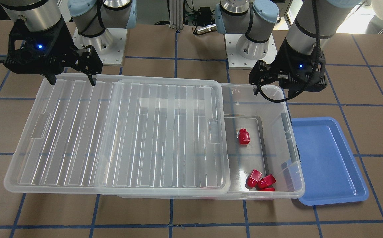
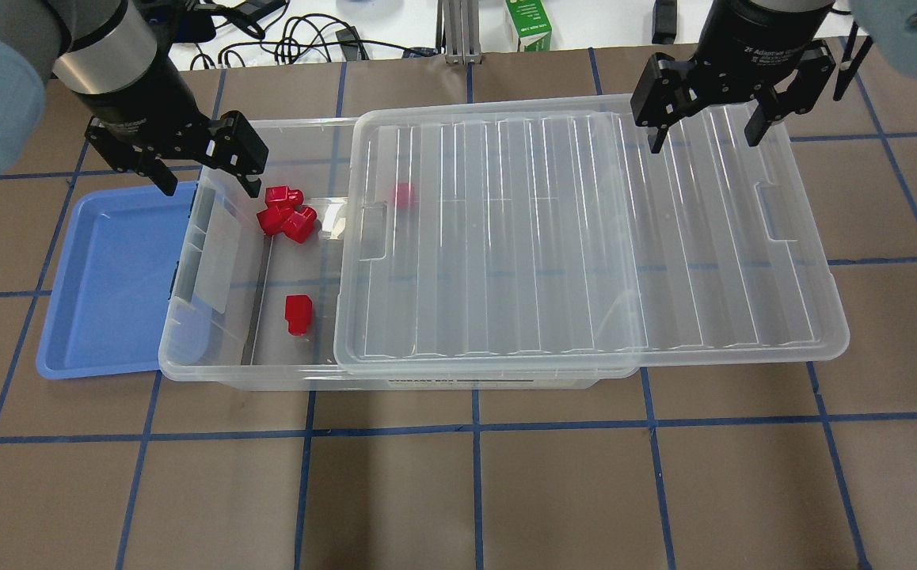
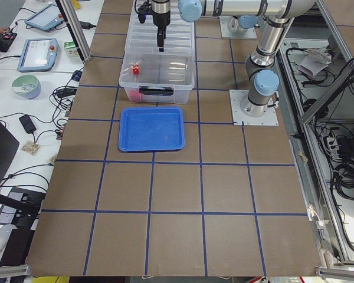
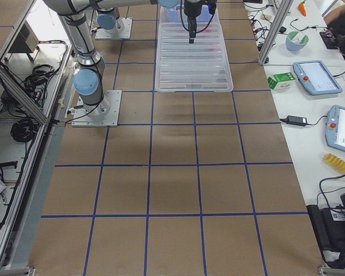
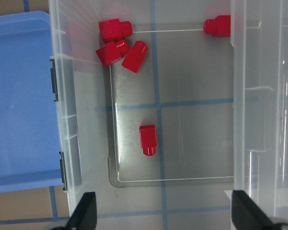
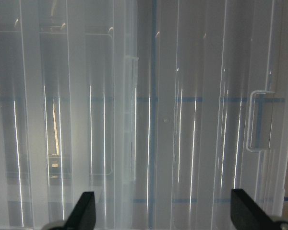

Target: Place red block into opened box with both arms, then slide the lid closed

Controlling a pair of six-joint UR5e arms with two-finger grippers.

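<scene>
Drop looked done: red block (image 2: 298, 313) lay in box (image 2: 213, 372), lid (image 2: 585, 237) offset. Left claw (image 2: 210, 188) spread over opening; right claw (image 2: 704, 144) spread over lid, likely to slide it.

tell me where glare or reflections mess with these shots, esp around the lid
Right wrist view: bright vertical glare lines streak the lid, washing out what's below. Left wrist view: a pale sheen on the box floor beside the red block, which is sharp. Front-facing view: blown-out highlight in the top right corner.

Distant opposing end views, box (image 3: 158, 75) likely common.
</scene>
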